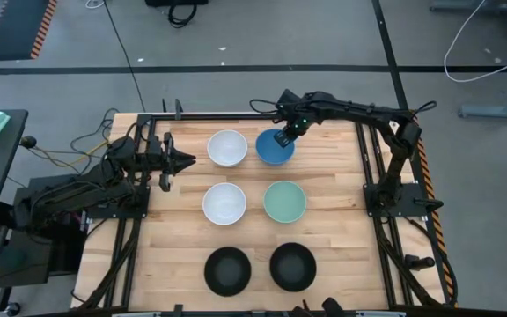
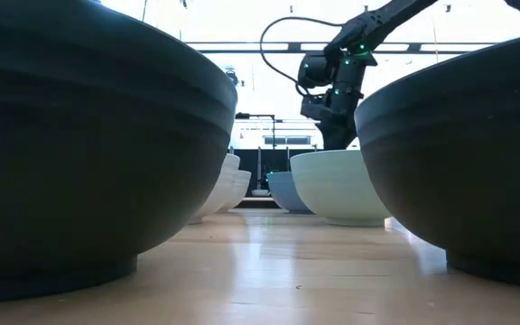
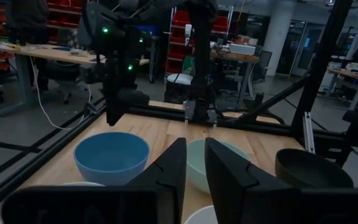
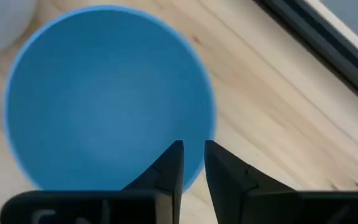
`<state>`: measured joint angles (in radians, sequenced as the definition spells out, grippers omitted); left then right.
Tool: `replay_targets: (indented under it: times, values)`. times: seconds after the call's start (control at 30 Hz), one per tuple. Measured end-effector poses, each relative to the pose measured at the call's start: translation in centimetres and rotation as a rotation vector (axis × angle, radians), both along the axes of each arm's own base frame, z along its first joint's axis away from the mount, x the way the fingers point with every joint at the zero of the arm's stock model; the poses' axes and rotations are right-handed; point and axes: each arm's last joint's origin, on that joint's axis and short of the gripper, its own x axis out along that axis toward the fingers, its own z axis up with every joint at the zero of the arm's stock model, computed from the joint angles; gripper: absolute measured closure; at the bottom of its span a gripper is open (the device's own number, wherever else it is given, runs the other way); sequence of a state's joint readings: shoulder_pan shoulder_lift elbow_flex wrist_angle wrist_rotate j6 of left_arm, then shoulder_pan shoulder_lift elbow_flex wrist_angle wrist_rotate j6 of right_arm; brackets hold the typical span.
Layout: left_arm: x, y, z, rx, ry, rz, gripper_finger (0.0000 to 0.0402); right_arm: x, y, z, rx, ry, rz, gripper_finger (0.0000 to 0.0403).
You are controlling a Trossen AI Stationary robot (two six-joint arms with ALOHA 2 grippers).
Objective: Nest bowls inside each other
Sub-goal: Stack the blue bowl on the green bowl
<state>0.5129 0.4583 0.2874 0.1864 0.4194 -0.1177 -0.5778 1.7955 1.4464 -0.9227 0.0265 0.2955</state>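
I hold the right gripper (image 1: 283, 138), fingers nearly closed and empty, above the rim of the blue bowl (image 1: 275, 150) at the table's far edge, so the first pick is pending and I judge the fingers must open, then straddle that rim.

Grey floor (image 1: 236, 44), bkgd desks (image 3: 36, 53)

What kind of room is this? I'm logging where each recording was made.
Probably a robotics lab or workshop: red storage shelving, a workbench behind the wooden table, and floor cables.
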Motion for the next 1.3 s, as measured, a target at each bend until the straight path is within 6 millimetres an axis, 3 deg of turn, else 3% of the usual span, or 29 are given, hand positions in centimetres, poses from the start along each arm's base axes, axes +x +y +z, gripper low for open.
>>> replay_targets:
  times: [0.67,1.0,1.3]
  values:
    - [0.0,0.0,-0.1,-0.004,0.006,0.0,0.033,0.6,-1.3,-4.2,0.096,0.077,0.003,0.033]
    - [0.0,0.0,-0.1,-0.005,0.006,0.001,0.0324,-0.2,-1.0,-1.4,0.052,0.009,-0.032,0.0329]
    - [0.0,0.0,-0.1,-0.006,0.007,0.001,0.032,-0.2,-0.9,-1.8,0.062,0.014,-0.041,0.0313]
